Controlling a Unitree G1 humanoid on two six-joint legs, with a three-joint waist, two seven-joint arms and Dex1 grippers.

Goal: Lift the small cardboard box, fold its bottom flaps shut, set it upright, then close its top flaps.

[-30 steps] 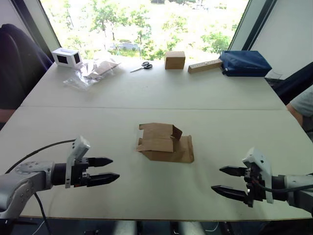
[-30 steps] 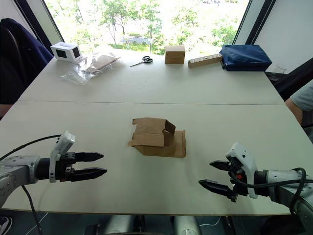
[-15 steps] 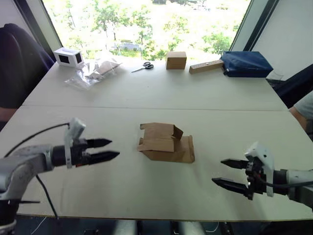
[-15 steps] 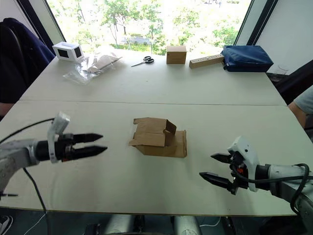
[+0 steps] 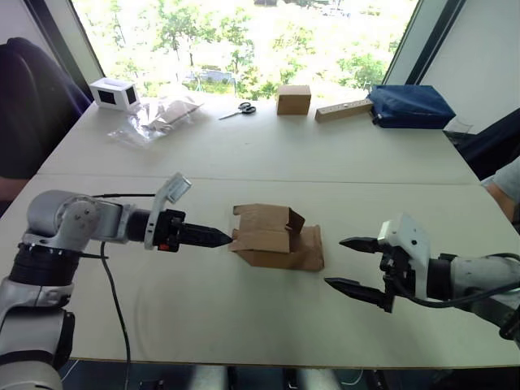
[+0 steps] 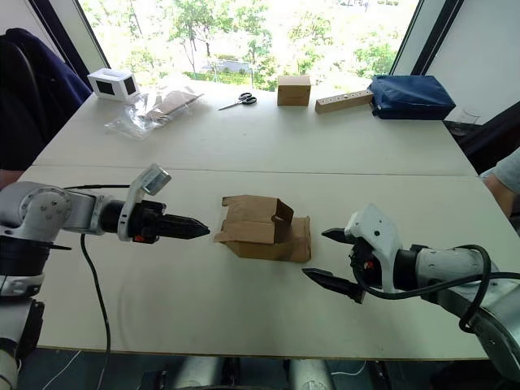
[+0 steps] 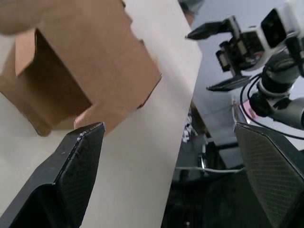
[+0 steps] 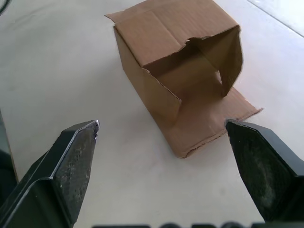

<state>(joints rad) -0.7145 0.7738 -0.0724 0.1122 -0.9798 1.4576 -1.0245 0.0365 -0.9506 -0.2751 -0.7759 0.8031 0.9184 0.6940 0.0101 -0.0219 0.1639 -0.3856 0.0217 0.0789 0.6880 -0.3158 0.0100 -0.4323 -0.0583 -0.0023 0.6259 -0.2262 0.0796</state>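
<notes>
The small cardboard box [image 5: 272,236] lies on its side mid-table, brown, with its flaps hanging open at both ends. One long flap rests flat on the table toward my right. My left gripper [image 5: 218,238] points at the box's left flap edge, with its tips right at it; whether they touch I cannot tell. In the left wrist view its fingers [image 7: 80,152] stand wide apart, open, with the box [image 7: 90,71] just ahead. My right gripper [image 5: 335,262] is open and empty, a short gap right of the box. The box's open end [image 8: 190,71] faces it.
Along the far table edge stand a cube-like brown box [image 5: 292,99], a long tan block [image 5: 341,110], a blue bag [image 5: 406,106], scissors [image 5: 236,110], plastic bags [image 5: 154,118] and a white device [image 5: 112,94]. A person's arm [image 5: 508,175] shows at the right edge.
My left gripper has swung in from the near left to the box's left flap. My right gripper has moved forward and left toward the box. The box has not moved.
</notes>
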